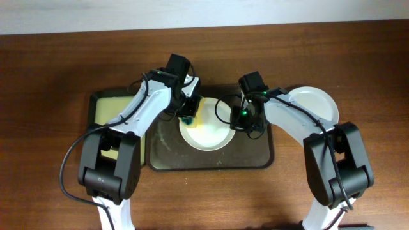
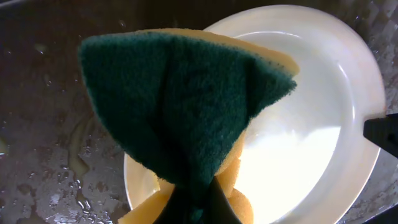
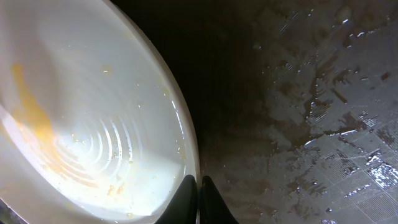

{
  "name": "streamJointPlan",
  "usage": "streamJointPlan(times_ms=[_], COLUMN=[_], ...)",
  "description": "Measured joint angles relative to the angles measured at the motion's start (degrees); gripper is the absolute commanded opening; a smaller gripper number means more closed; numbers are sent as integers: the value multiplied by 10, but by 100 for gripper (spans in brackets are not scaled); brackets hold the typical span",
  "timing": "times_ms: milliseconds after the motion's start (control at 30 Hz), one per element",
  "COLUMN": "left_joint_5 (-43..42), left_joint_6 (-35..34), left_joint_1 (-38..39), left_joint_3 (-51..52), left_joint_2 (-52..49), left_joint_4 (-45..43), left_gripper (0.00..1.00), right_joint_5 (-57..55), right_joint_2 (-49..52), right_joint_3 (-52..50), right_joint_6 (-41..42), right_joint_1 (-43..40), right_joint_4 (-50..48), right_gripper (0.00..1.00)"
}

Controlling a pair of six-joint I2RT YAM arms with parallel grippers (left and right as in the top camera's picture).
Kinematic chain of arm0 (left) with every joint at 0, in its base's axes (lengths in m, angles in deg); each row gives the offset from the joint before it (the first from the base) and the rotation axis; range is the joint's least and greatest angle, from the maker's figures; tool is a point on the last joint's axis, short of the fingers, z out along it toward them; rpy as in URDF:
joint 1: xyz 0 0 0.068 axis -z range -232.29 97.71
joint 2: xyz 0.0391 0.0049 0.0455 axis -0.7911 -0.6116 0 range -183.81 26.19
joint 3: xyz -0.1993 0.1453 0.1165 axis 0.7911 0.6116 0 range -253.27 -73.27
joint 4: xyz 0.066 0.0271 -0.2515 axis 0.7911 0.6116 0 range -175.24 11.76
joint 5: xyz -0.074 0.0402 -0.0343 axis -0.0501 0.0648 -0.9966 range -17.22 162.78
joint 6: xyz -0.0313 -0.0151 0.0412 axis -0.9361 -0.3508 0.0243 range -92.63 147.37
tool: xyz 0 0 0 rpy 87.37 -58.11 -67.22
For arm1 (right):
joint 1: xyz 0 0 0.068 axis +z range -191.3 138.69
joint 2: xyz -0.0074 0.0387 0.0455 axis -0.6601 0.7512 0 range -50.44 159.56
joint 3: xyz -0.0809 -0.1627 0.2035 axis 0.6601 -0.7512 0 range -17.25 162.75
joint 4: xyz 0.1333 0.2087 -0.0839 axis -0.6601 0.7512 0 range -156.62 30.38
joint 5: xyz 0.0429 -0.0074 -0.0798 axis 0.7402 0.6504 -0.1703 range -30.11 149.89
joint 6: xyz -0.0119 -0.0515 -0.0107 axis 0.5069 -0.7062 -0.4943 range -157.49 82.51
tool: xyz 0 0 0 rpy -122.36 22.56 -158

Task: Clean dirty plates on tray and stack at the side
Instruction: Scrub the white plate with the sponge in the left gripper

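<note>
The left tool [image 2: 198, 208] is clamped tight on a folded sponge [image 2: 180, 106], green side out, held over one side of a white plate [image 2: 311, 143]. The right tool [image 3: 199, 200], its fingers almost together, pinches that plate's rim. Yellow smears show inside the plate, which sits in the middle of the dark, wet tray [image 1: 255, 158]. Farther right, a second plate [image 1: 317, 102] lies on the desk [image 1: 51, 76], just beside the tray.

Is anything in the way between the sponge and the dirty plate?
No, nothing I can see. The left pincer holds the sponge right over the plate on the tray, and the right pincer pinches the plate's rim.
</note>
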Motion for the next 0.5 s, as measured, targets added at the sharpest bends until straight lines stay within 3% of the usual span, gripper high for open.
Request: streamJointPlan(times_ms=[500], left_joint_5=[-13], left_joint_6=[-66], left_joint_1=[6], left_joint_3=[21], left_joint_2=[-45], left_joint_4=[-36], left_gripper=[0], right_joint_5=[0], right_joint_2=[0], right_joint_3=[0], right_joint_6=[0], right_joint_1=[0], right_joint_4=[-1], right_gripper=[4])
